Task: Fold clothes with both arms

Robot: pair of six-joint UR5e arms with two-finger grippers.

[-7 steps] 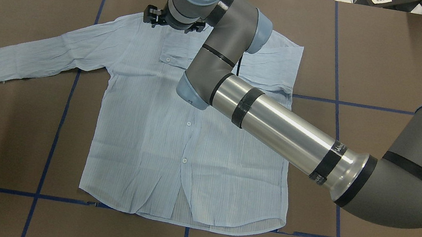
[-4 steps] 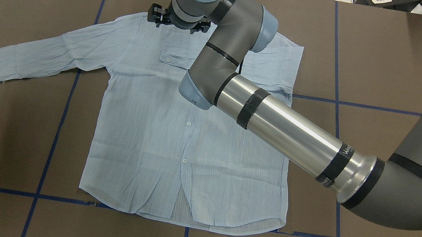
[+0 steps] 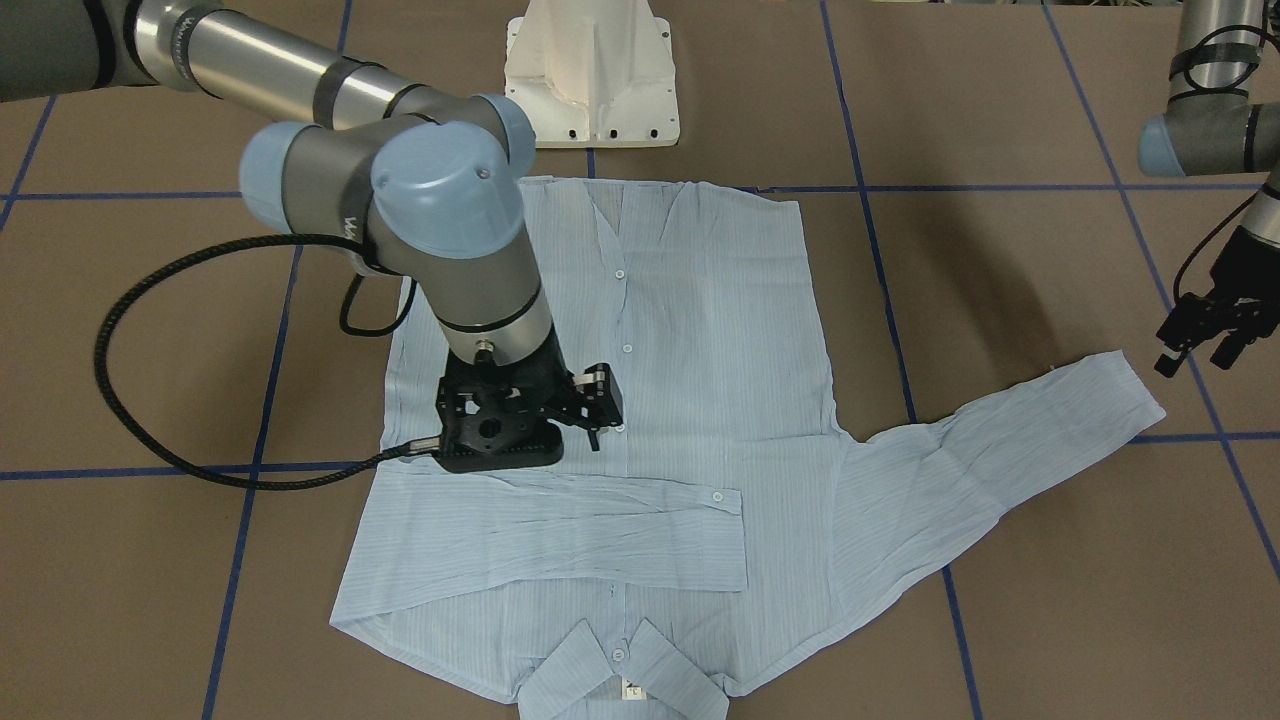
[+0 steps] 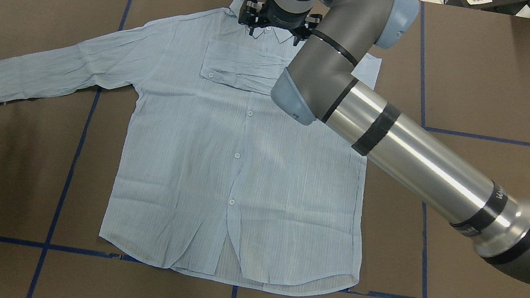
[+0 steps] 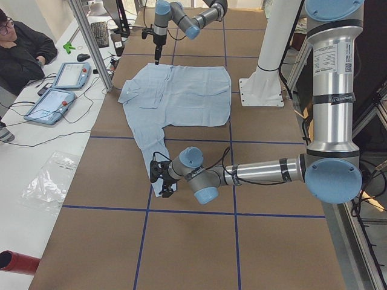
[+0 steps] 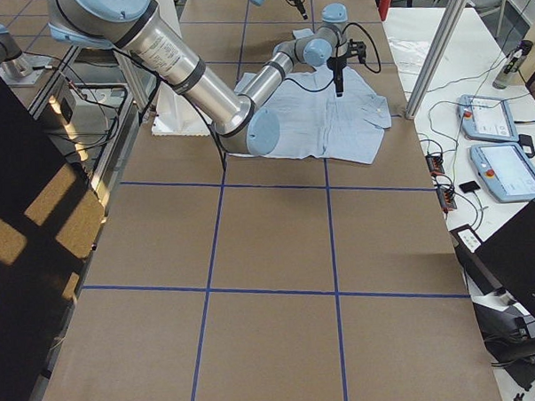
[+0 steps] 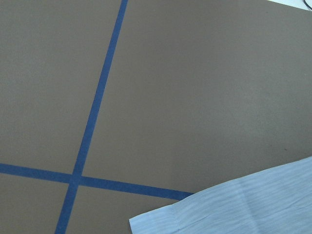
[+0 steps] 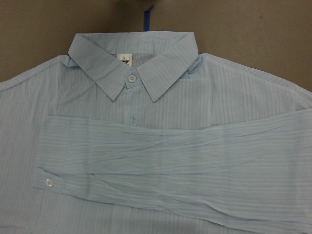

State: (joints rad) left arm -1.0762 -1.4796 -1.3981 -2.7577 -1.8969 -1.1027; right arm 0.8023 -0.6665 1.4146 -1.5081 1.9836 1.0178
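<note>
Shirt (image 4: 221,163): lies flat and front up at the middle of the worktop (image 4: 492,72). Its hem is toward the robot-side edge and its collar (image 8: 131,63) toward the operators' edge. The placket is buttoned, and a small neck tag (image 8: 125,59) shows inside the collar.

Sleeves: the right-hand sleeve (image 8: 170,161) is folded across the chest just below the collar, with its cuff button uppermost. The other sleeve (image 4: 46,69) lies outstretched and creased, pointing toward the worktop's left end.

Right arm (image 4: 415,161): reaches across the shirt from the robot's right. The right gripper (image 4: 277,24) hangs above the upper chest and collar area, clear of the cloth. Its jaws appear spread apart and nothing is held between them.

Left arm (image 5: 260,172): extends low along the worktop's left end. The left gripper (image 3: 1205,345) is near the cuff (image 7: 234,209) of the outstretched sleeve, just beyond its end. Its jaws are apart and empty, and contact with the cloth is not evident.

Surroundings: blue tape lines (image 7: 92,122) divide the brown worktop into squares. A white pedestal (image 3: 590,70) stands at the robot-side edge, just beside the hem.
</note>
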